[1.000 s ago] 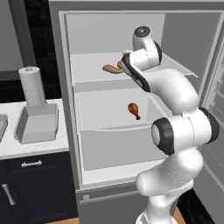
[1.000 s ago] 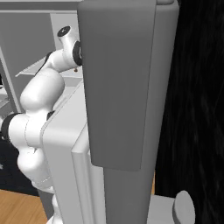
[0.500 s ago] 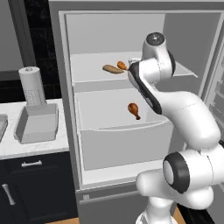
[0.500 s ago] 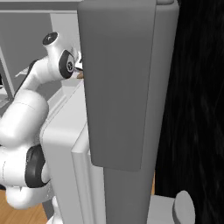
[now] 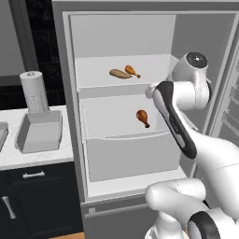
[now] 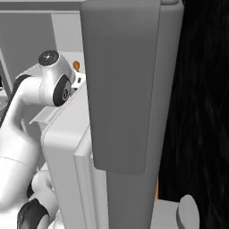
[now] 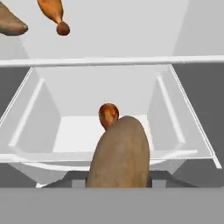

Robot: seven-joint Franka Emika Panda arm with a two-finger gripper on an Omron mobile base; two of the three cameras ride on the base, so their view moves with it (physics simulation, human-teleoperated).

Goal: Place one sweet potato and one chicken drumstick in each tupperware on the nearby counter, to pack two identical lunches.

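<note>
Sweet potato (image 7: 119, 153) clamped in claw (image 7: 118, 181); drumstick (image 7: 108, 114) just beyond.

Counter (image 5: 14, 158) — tupperware (image 5: 39, 133), paper-towel roll (image 5: 33, 92); upper fridge shelf (image 5: 93, 79) — sweet potato (image 5: 120, 73), drumstick (image 5: 132, 71)

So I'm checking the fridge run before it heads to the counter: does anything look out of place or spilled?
Nothing stands out. A sweet potato sits at the gripper; another sweet potato and a drumstick lie on the upper fridge shelf, a second drumstick lower down. The tupperware sits empty and level on the counter.
</note>
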